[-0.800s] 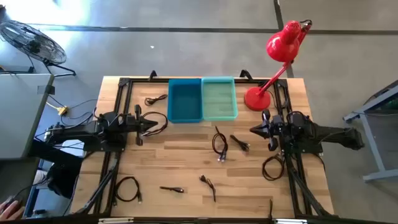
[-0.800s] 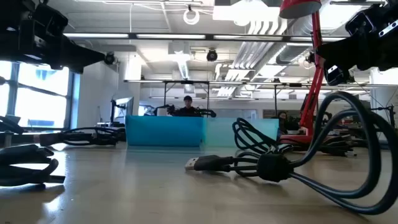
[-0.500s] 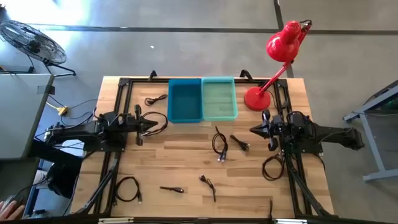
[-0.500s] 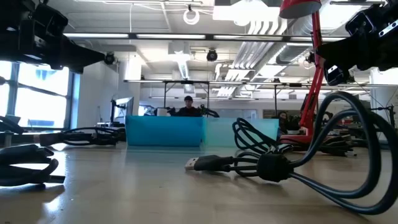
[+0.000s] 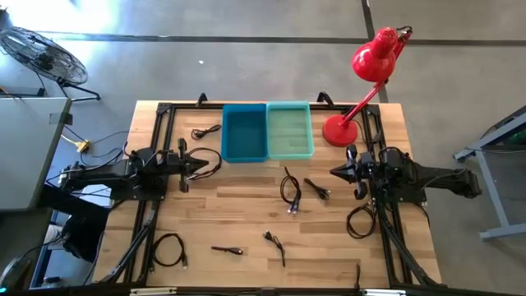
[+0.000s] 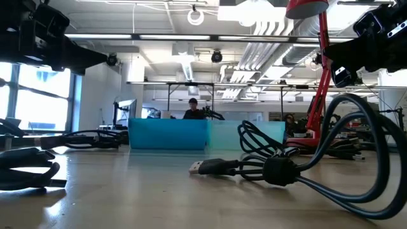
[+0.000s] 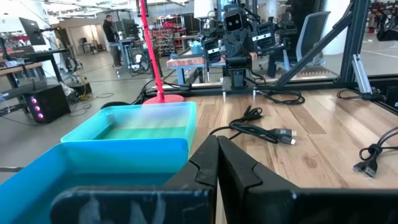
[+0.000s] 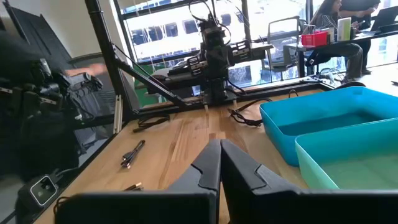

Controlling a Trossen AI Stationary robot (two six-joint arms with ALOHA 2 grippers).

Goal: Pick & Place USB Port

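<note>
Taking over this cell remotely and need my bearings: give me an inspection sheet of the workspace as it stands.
Surface: wooden table, mostly bare.
Job's things: blue bin and green bin side by side at the far edge, both look empty.
Clutter: red desk lamp at the far right corner.
Grippers: left gripper and right gripper shut, holding nothing, at the table's sides.
Cables: loose USB cables scattered; one coil mid-table, another near left.
Surroundings: person behind the bins; floor fan.

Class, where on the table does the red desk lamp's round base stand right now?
In the high view, the red desk lamp's round base stands at the wooden table's far right corner, just right of the light green plastic bin.
</note>
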